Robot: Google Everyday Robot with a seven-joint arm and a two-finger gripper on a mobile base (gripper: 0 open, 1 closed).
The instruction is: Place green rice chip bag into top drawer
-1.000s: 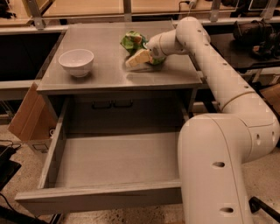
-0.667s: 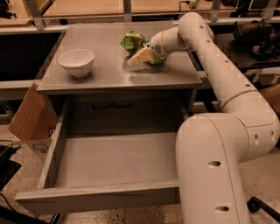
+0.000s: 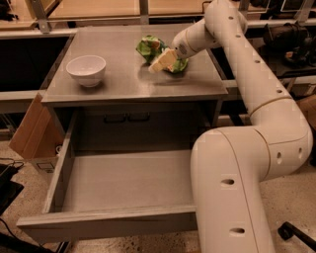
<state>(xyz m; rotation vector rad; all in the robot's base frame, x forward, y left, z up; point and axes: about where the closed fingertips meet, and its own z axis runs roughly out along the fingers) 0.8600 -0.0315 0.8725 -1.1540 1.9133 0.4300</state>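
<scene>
Jaws: whether they are parted or closed, you cannot tell. The gripper sits low against the green rice chip bag, with green foil showing on both sides of it.

Change since the earlier frame: little. You will find the gripper at the same bag and at much the same spot. The bag is still on the tabletop, the bowl is unmoved and the drawer is open as before.

Writing: the print on the bag is too small to read.

Surface: grey metal table.
- Bag at about 1 o'clock on the top, crumpled.
- White bowl at about 10 o'clock, upright, well apart from the bag.
- Top drawer pulled out toward 6 o'clock, grey bottom showing.

Room:
- Cream robot arm reaches in from 4 o'clock.
- Cardboard box leans beside the table at 8 o'clock.
- Speckled floor below.
- Wooden bench beyond, at 12 o'clock.
</scene>
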